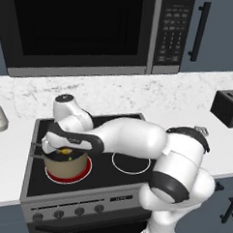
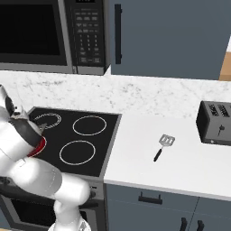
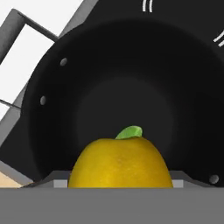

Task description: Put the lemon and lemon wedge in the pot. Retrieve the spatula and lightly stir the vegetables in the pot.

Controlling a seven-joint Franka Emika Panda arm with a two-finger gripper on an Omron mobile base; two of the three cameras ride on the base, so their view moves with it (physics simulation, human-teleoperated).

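Claw grips the smooth round lemon just above the pot's wide dark mouth; slotted metal spatula lies on open bench.

The stove is viewed from behind the arm, forward and down, from its left and from its right; both views share it. The pot is viewed from directly above, very near.

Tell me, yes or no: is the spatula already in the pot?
No. The spatula lies flat on the white counter between the stove and the toaster.
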